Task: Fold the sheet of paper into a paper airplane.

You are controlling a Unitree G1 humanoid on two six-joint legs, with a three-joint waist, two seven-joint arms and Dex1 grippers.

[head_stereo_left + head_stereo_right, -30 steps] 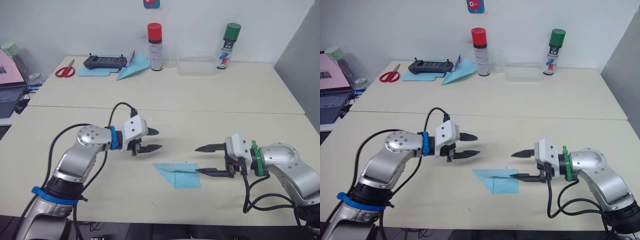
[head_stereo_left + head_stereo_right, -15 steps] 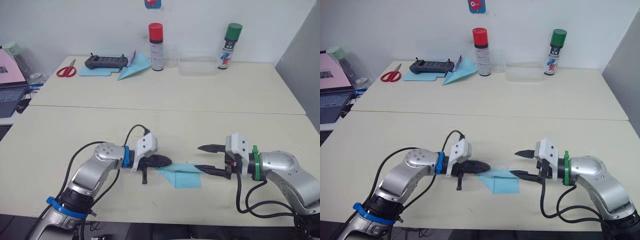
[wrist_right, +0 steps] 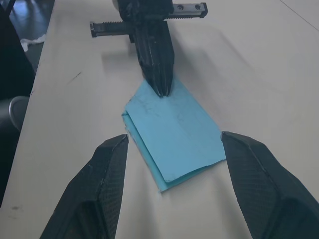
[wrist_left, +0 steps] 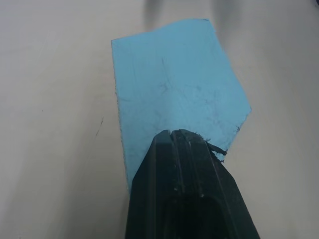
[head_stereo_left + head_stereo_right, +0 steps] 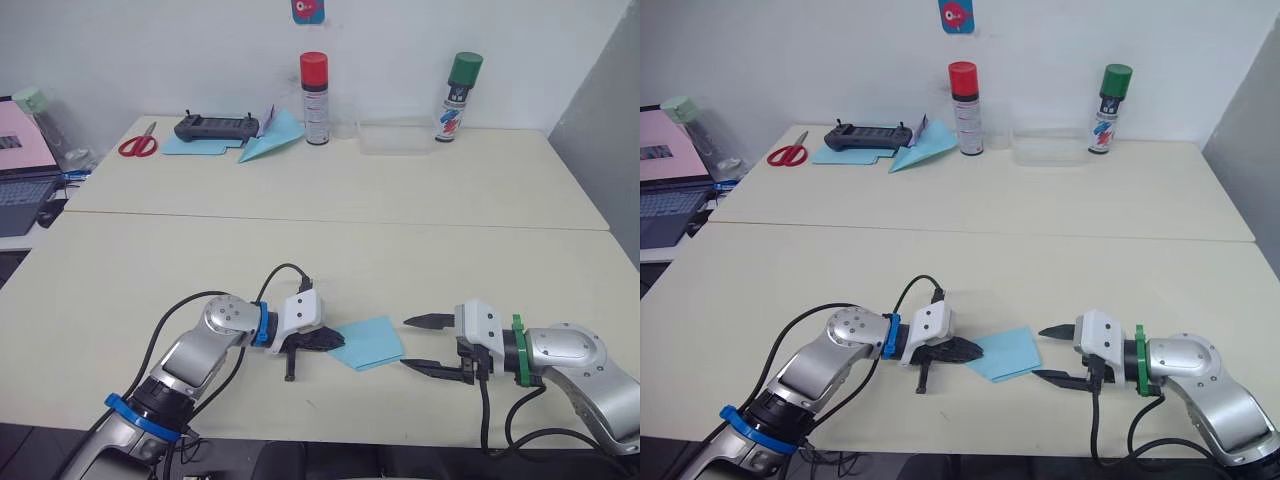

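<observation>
Sheet of paper [image 5: 368,343] edge pinched by left pincer [image 5: 338,339]

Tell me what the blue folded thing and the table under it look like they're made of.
The sheet of paper: thin matte light-blue paper, with layered edges and scuffed creases. The table: smooth matte cream surface, probably laminate; a seam crosses it.

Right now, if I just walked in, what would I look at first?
Probably the light-blue folded paper lying near the front edge of the table, with the left gripper shut on its corner. The right gripper waits open just beside the paper, not touching it. At the back stand a red-capped spray can and a green-capped one.
</observation>
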